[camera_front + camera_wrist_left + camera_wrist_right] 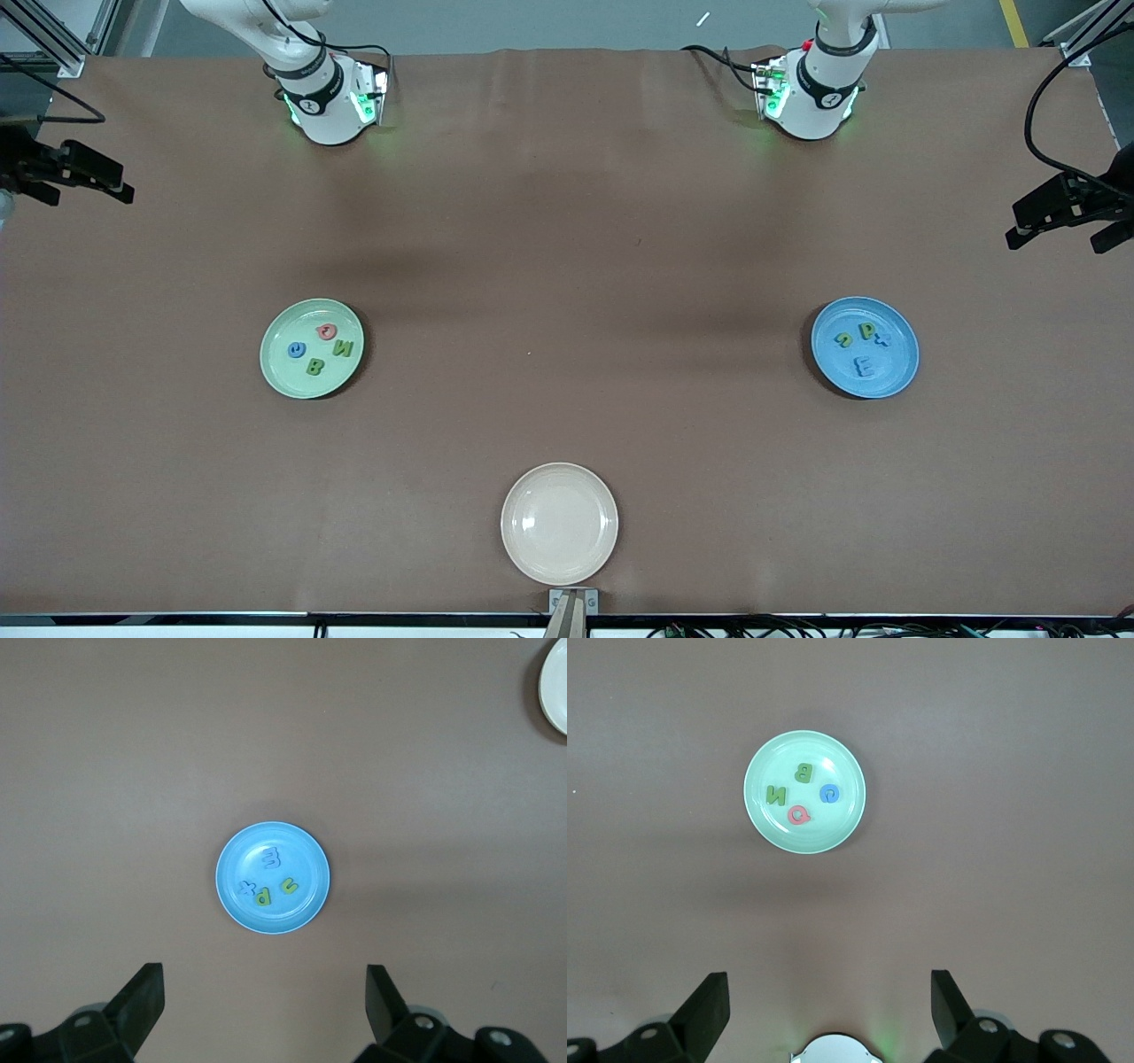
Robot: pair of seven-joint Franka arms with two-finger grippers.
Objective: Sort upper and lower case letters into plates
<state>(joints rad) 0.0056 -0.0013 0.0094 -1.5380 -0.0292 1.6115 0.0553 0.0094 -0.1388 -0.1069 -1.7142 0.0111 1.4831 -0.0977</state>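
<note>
Letters (321,347) seemingly flat in plates (282,373)

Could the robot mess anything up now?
Maybe. The letters are tiny and sit close together in the green plate and the blue plate, so a grab at one could bump its neighbour. The blue E nearly blends into the blue plate and might be missed. The left gripper and right gripper are open, high above the plates, holding nothing.
</note>
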